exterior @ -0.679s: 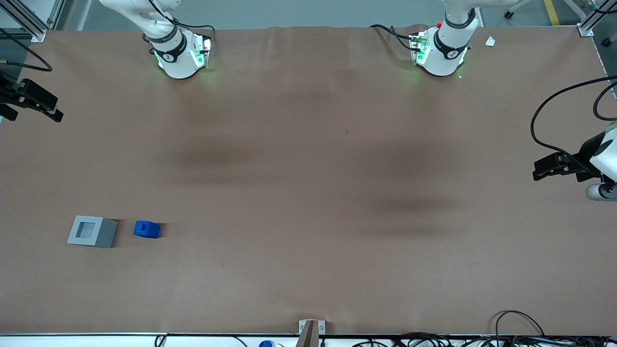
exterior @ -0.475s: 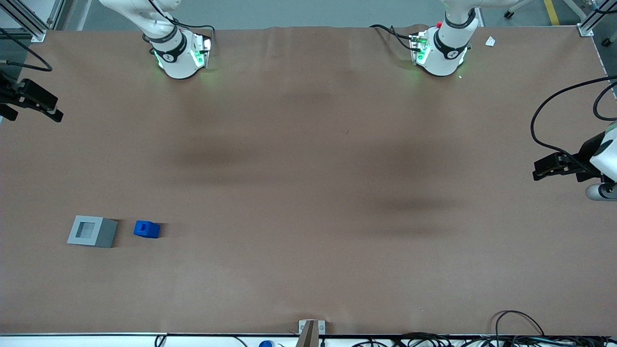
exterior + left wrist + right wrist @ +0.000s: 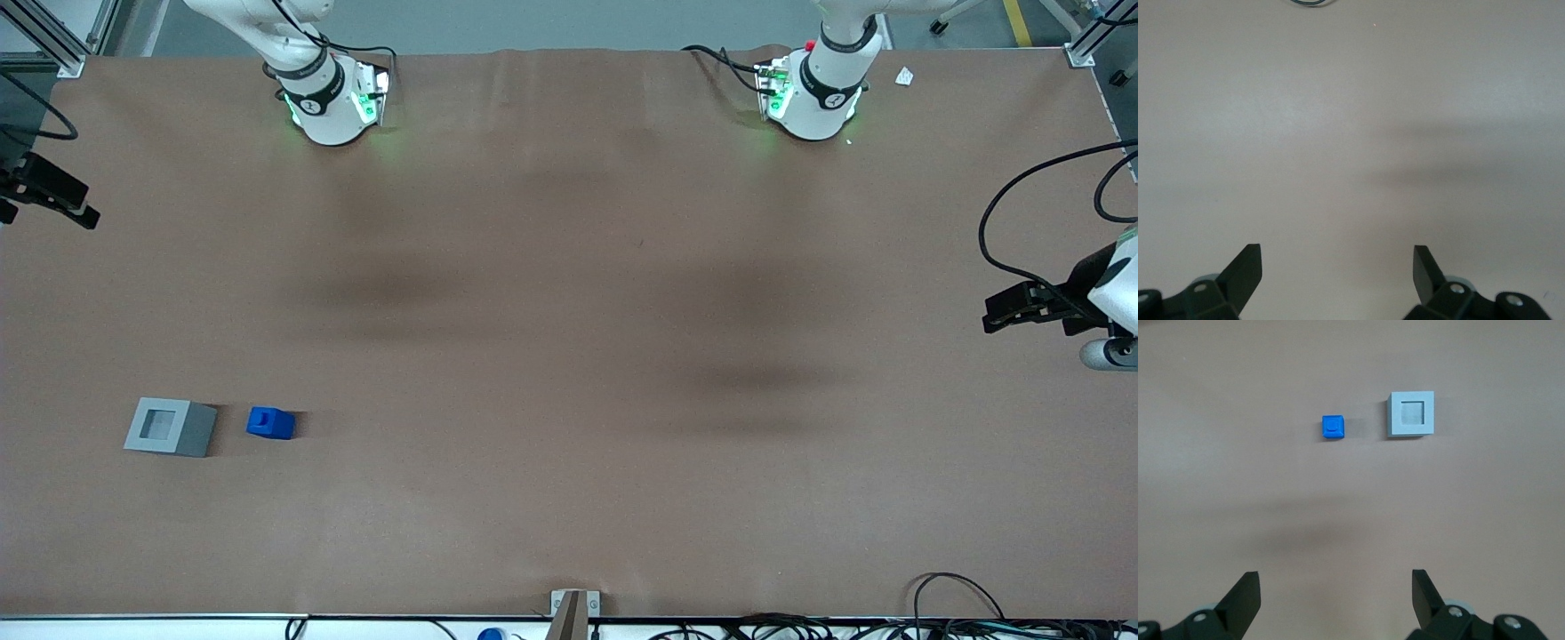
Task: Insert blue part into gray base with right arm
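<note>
Hovering above the brown table [image 3: 569, 356], the gripper [image 3: 1335, 600] is holding its two black fingers [image 3: 1245, 597] spread wide apart, with nothing between them but bare table surface. It is hanging well apart from both blocks, farther from the front camera than they are, out at the working arm's end of the table. In the front view only a dark piece is showing at the picture's edge, which is probably part of the wrist, though I cannot tell for sure.

The blue part [image 3: 270, 422] is lying on the table near the front camera, toward the working arm's end, with its raised nub facing up (the wrist view is showing this most plainly). It is sitting just beside the gray base [image 3: 170, 427], not touching it; a strip of table is showing between the two. The blue part is on the side of the gray base that is toward the parked arm, and both are sitting at about the same distance from the front camera.

The gray base is standing flat, its lighter top and square socket facing up. The right arm [image 3: 324, 98] is standing on its foot far from the front camera, with green light glowing around it.
</note>
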`<state>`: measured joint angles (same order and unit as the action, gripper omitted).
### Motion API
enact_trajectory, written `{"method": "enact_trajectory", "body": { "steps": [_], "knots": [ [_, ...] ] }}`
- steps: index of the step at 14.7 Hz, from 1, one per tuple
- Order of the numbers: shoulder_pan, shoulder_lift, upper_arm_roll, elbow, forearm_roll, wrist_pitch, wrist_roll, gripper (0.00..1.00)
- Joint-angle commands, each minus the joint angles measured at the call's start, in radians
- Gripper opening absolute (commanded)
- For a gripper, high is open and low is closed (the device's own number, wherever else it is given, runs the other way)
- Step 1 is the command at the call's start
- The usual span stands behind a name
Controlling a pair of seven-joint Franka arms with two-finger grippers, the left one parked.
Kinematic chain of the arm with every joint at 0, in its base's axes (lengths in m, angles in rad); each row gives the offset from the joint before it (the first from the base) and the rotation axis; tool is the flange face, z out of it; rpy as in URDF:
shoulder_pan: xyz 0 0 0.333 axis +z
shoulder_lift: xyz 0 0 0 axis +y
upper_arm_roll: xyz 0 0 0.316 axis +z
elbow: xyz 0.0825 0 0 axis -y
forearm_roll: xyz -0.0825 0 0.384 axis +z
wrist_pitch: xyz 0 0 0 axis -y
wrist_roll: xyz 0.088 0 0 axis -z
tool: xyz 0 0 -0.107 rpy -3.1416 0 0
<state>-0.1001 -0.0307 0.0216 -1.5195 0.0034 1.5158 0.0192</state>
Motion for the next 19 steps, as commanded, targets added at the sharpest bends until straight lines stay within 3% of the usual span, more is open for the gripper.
{"method": "enact_trajectory", "body": {
  "steps": [1,8,15,19],
  "knots": [
    [-0.024,0.067,0.009,-0.022,-0.026,0.032,0.004,1.0],
    [-0.035,0.204,0.009,-0.203,-0.013,0.378,0.015,1.0],
    [-0.001,0.336,0.014,-0.254,0.001,0.503,0.018,1.0],
    [0.028,0.454,0.015,-0.272,0.006,0.683,0.016,1.0]
  ]
}}
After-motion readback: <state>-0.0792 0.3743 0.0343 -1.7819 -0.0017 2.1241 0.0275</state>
